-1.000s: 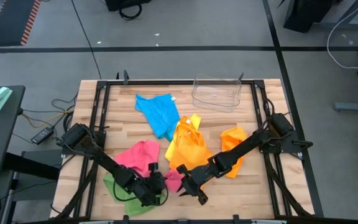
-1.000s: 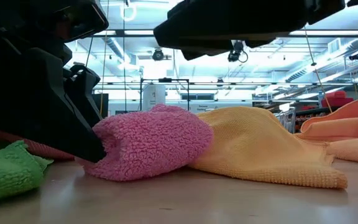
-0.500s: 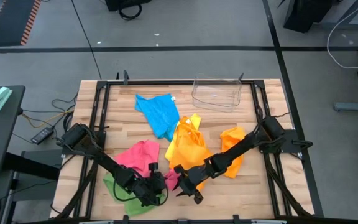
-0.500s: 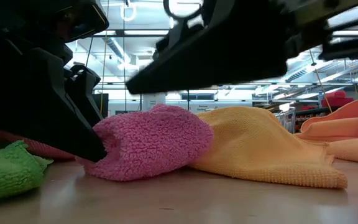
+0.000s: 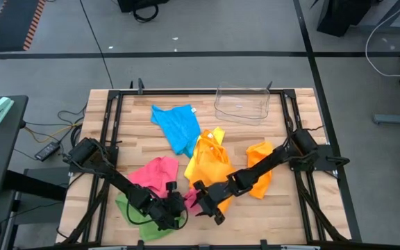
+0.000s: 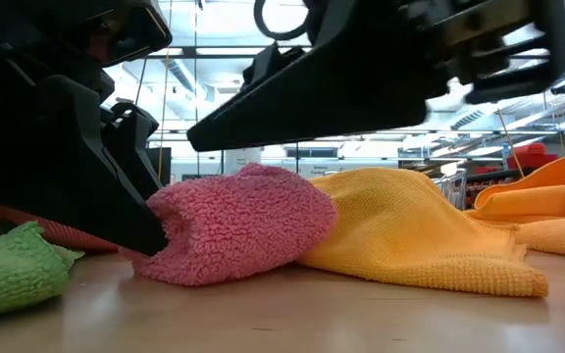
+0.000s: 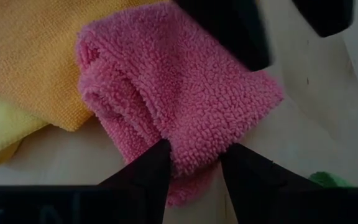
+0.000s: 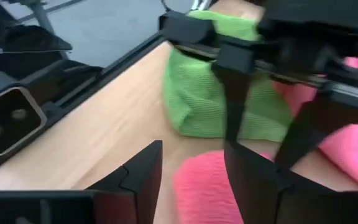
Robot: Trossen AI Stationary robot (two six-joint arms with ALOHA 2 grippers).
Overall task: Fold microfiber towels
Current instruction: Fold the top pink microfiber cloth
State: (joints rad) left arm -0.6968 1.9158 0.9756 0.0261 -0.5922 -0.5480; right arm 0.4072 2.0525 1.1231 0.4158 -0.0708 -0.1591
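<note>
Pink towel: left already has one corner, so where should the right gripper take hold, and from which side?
Probably the free rounded fold of the pink towel, beside where the left gripper pinches it. The right gripper is open just above; come straight down, since the orange-yellow towel crowds its far side.

Two dark, near-black jointed arms are seen. Each gripper, the left gripper and the right gripper, is formed of two matte black, blunt, wedge-shaped fingers with angular moulded housings behind.
</note>
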